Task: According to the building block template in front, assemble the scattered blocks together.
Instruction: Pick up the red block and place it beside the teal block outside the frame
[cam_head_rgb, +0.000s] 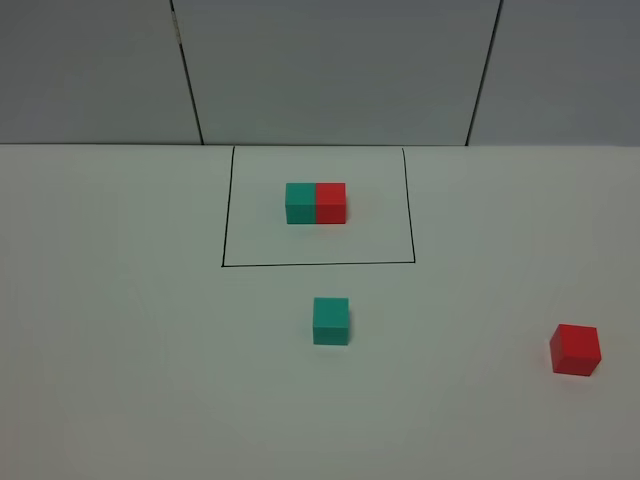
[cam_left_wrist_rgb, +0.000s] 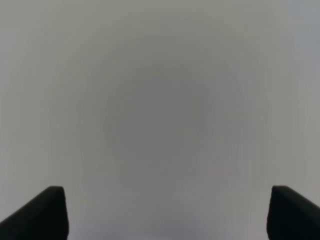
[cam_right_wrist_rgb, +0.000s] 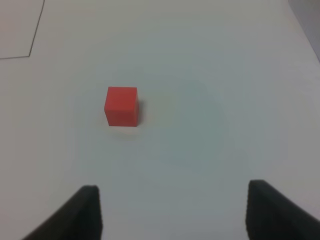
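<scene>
The building block template (cam_head_rgb: 316, 203) is a teal cube joined to a red cube, inside a thin black drawn rectangle (cam_head_rgb: 318, 264) at the table's back middle. The loose teal cube (cam_head_rgb: 331, 321) sits just in front of that rectangle. The loose red cube (cam_head_rgb: 575, 349) sits at the front right; it also shows in the right wrist view (cam_right_wrist_rgb: 121, 106). My right gripper (cam_right_wrist_rgb: 173, 212) is open, some way short of the red cube. My left gripper (cam_left_wrist_rgb: 162, 212) is open over bare table. Neither arm shows in the exterior high view.
The white table (cam_head_rgb: 120, 320) ends at a grey panelled wall (cam_head_rgb: 330, 70) behind the rectangle. A corner of the drawn rectangle (cam_right_wrist_rgb: 31, 50) shows in the right wrist view.
</scene>
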